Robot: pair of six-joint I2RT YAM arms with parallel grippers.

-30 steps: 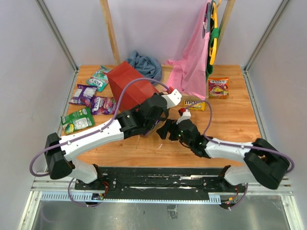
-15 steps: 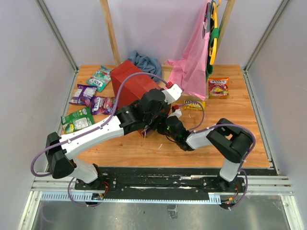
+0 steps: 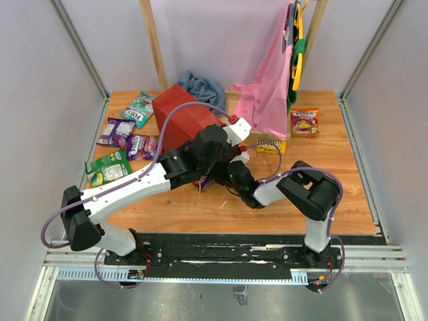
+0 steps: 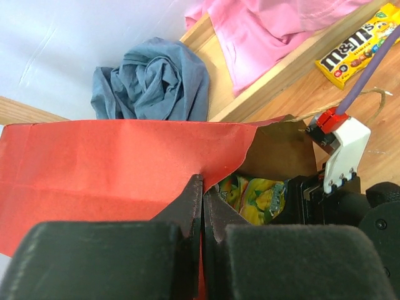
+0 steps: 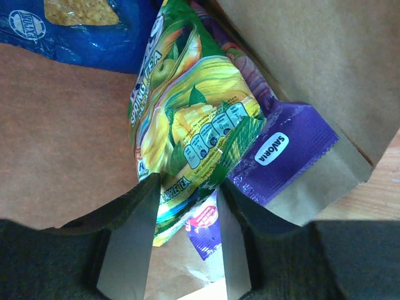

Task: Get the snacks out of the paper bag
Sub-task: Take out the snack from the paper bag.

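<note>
The wooden tabletop carries the red paper bag, which lies on its side at the back left with its mouth towards both arms. A pink garment hangs at the back right, and a blue-grey cloth is bunched just behind the bag. Inside, against the brown lining, lie a blue packet, a green-and-yellow packet and a purple packet partly under it. Outside the bag, two purple packets, a green packet and a teal packet lie to its left, while an orange packet and a yellow M&M's packet lie to its right. The left end effector pinches the bag's upper red wall, fingers closed on the paper. The right end effector is in the mouth, fingers parted astride the green-and-yellow packet's lower end; I cannot tell whether they touch it.
</note>
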